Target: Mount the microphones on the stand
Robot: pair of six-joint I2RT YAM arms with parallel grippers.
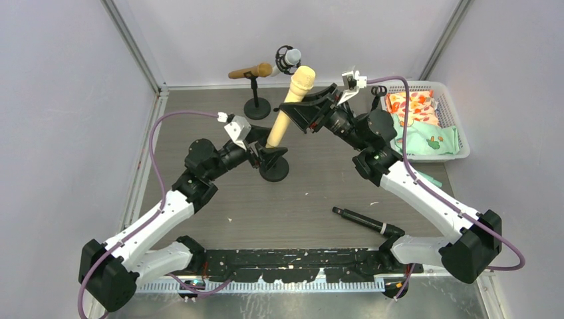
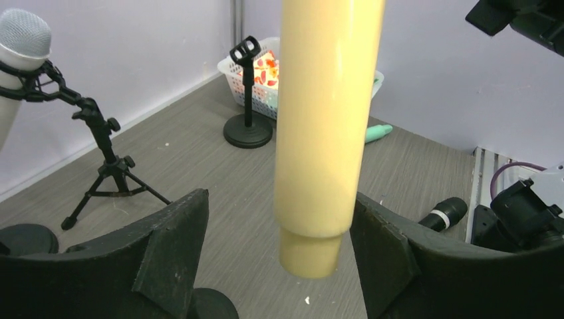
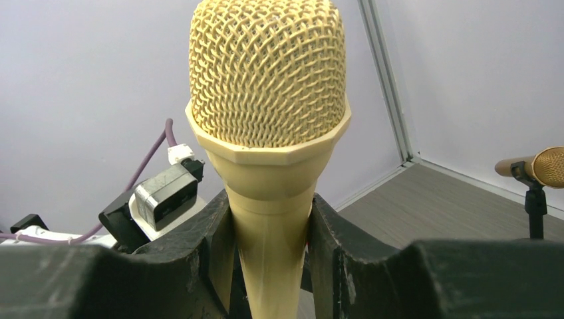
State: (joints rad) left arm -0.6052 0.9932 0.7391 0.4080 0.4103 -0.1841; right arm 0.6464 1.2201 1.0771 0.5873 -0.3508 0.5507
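Observation:
My right gripper (image 1: 304,106) (image 3: 269,229) is shut on the neck of the cream-yellow microphone (image 1: 287,106) (image 3: 267,73), just under its mesh head, and holds it tilted in the air. The microphone's lower end (image 2: 312,252) hangs between the fingers (image 2: 169,246) of my left gripper (image 1: 263,150) (image 2: 279,209), which is open, with a gap on the left side. A black round stand base (image 1: 274,169) (image 2: 209,307) sits just below. A black microphone (image 1: 366,220) (image 2: 444,214) lies on the table. A gold microphone (image 1: 251,71) (image 3: 545,166) and a white one (image 1: 290,58) (image 2: 21,40) sit on stands at the back.
An empty clip stand (image 2: 247,93) stands near the white basket (image 1: 459,116) of cloths at the right. A teal object (image 2: 379,133) lies on the table beside it. The tripod (image 2: 106,169) holding the white microphone is at the back left of the left wrist view.

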